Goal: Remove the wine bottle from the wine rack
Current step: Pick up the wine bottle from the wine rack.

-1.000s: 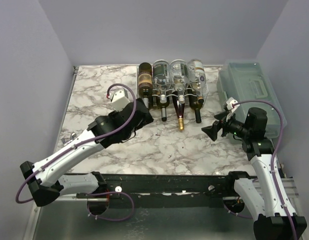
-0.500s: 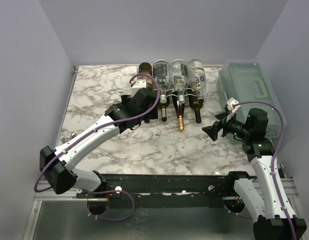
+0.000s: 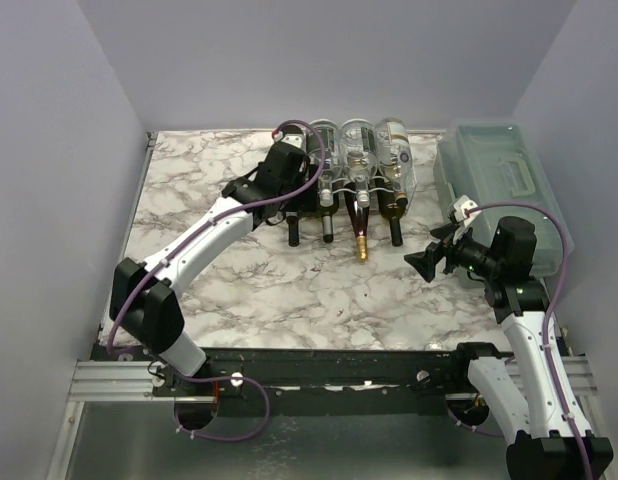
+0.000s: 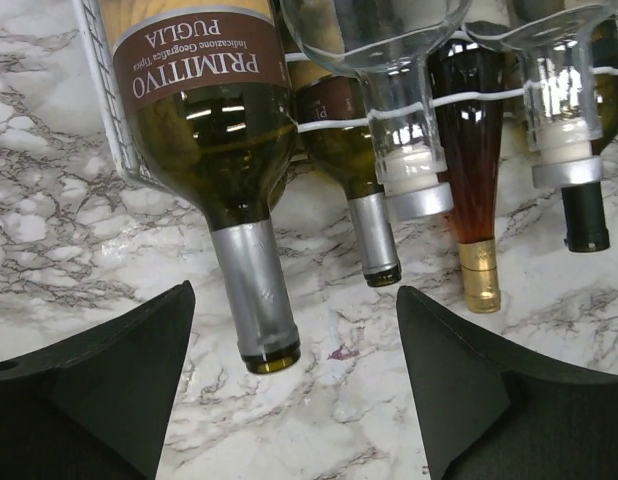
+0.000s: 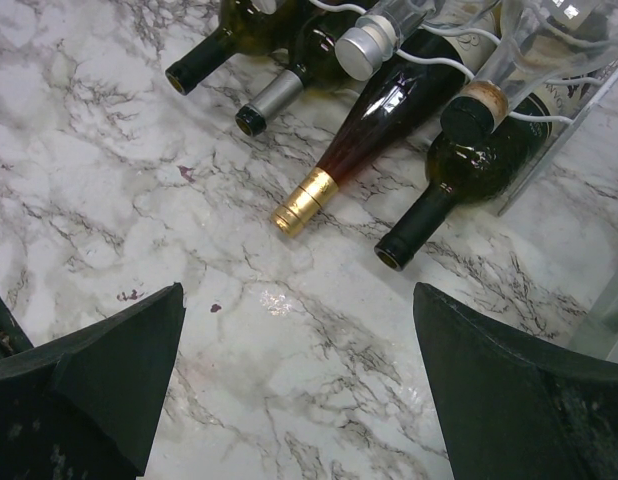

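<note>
The white wire wine rack [image 3: 375, 186] stands at the back of the marble table with several bottles lying in it, necks toward me. The leftmost wine bottle [image 4: 204, 130] is dark green with a "PRIMITIVO PUGLIA" label and a silver foil neck [image 3: 293, 235]. My left gripper [image 3: 289, 172] hangs over this bottle. In the left wrist view the left gripper [image 4: 294, 293] is open, its fingers [image 4: 119, 380] on either side of the neck's end without touching it. My right gripper [image 3: 426, 263] [image 5: 299, 290] is open over bare marble, short of the bottle necks.
Clear glass bottles [image 3: 355, 150] lie in the rack's upper tier. An amber bottle with a gold cap [image 3: 361, 245] [image 5: 359, 140] and a black-necked bottle [image 3: 394, 228] [image 5: 429, 215] lie below. A translucent green-grey box with a handle [image 3: 499, 170] stands at the right, beside the rack.
My left arm has swung from the table's left middle up and right to the rack's left end, over the leftmost bottle. The right arm has not moved.
</note>
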`<move>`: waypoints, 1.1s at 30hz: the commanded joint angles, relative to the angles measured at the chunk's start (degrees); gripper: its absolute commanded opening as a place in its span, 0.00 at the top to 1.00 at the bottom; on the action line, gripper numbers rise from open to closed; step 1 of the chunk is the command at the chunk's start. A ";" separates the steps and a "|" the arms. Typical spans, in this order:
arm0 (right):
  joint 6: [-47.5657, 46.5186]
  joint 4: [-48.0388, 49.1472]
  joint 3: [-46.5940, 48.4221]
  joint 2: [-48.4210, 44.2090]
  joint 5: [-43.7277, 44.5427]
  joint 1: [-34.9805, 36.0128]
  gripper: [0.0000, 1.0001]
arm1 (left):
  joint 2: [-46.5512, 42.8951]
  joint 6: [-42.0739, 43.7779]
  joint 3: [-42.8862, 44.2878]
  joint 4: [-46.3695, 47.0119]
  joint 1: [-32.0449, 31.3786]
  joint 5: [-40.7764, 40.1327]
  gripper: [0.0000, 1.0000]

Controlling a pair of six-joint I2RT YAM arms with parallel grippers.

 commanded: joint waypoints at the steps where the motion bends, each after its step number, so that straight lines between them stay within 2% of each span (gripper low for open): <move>1: -0.88 1.08 -0.84 -0.25 1.19 -0.28 0.00 | 3.92 1.31 2.87 1.51 2.31 3.10 0.18; 7: -0.99 1.19 -0.86 -0.15 1.18 -0.28 0.00 | 6.23 0.62 2.79 2.75 3.18 1.94 0.22; 13: -0.97 1.19 -0.88 -0.43 1.44 -0.28 0.00 | 8.91 -0.32 2.01 3.74 3.29 2.43 0.31; 21: -1.06 1.10 -0.82 -0.47 1.45 -0.28 0.00 | 10.08 -0.98 0.44 5.74 3.76 1.90 0.32; 27: -1.06 1.15 -0.84 -0.60 1.61 -0.28 0.00 | 10.92 -1.45 -0.23 6.67 4.15 1.90 0.39; 33: -1.22 1.16 -0.86 -0.60 1.72 -0.28 0.00 | 11.19 -1.80 -1.24 7.18 4.33 2.16 0.41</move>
